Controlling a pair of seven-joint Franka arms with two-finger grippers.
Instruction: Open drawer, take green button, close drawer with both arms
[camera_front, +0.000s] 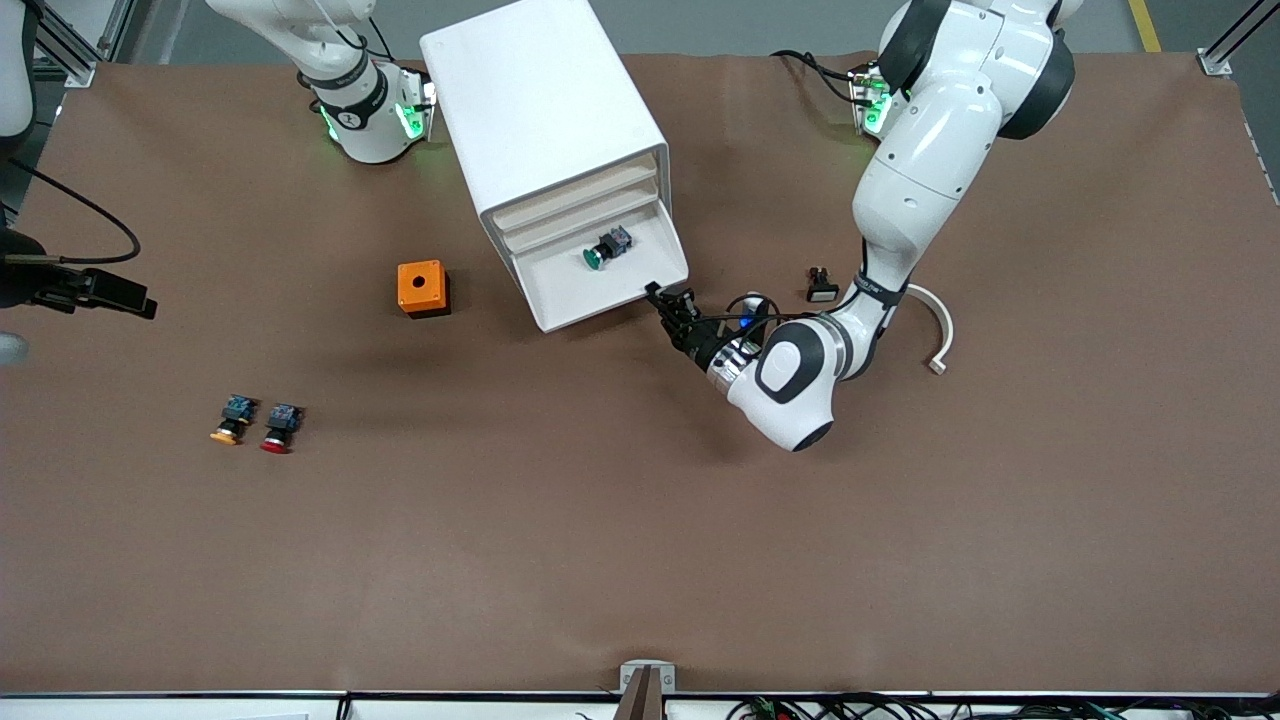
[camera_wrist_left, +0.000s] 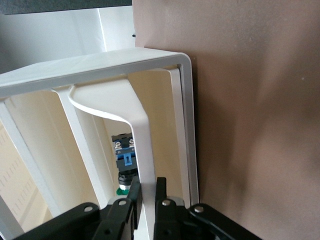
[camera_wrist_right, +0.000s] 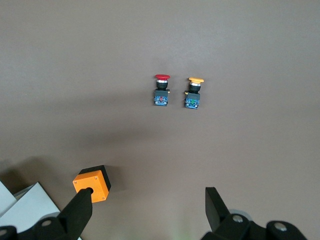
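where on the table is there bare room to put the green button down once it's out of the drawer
Widest bare stretch: the table nearer the front camera than the orange-capped button, red-capped button and left gripper. Also between the orange box and those buttons. Crowded beside the drawer at the left arm's end.

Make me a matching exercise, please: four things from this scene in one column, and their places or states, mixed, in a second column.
1. green button
2. orange box
3. left gripper
4. right gripper

a. open, up over the table
b. shut on the drawer front
c. lying in the open drawer
d. standing on the table beside the cabinet

Pairs: 1-c, 2-d, 3-b, 4-a
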